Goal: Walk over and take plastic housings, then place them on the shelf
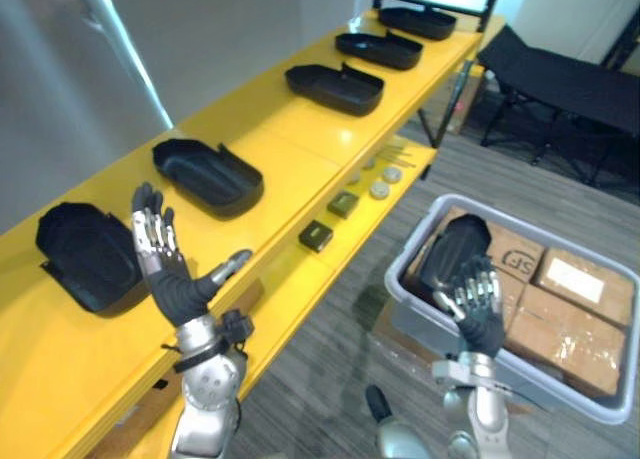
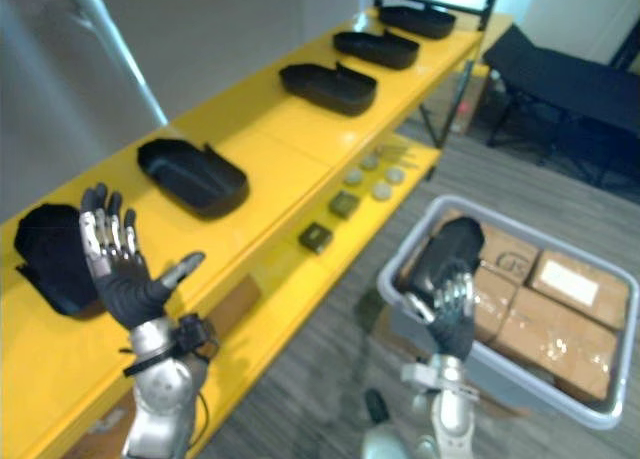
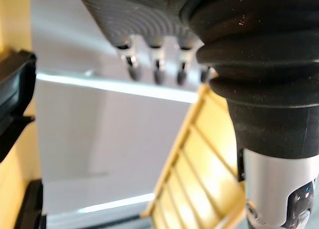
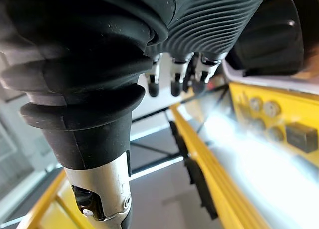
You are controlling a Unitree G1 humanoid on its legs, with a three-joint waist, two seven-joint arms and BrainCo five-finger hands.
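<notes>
Five black plastic housings [image 1: 207,174] in a row along the top board of the yellow shelf [image 1: 300,139], well apart from one another. Left robot hand [image 1: 170,274] upright over the shelf's front edge, fingers straight and spread, thumb out to the side, palm bare; holds nothing. Nearest housing [image 1: 88,254] just to that hand's left, the next one up beyond the fingertips, neither touched. On the shelf's lower board [image 1: 295,284], two small dark blocks [image 1: 316,236] and a few pale round discs [image 1: 380,189] farther along. To the right, on the floor, a grey tub [image 1: 415,324] packed with cardboard boxes [image 1: 575,319], and a sixth plastic housing [image 1: 455,249] propped on the boxes at the tub's left end. Right robot hand [image 1: 478,304] low over the tub's near wall, back toward the camera, fingers [image 4: 174,82] loosely extended and apart, clamped on nothing. That sixth housing just past the fingertips and close; touching or not, impossible to tell.
</notes>
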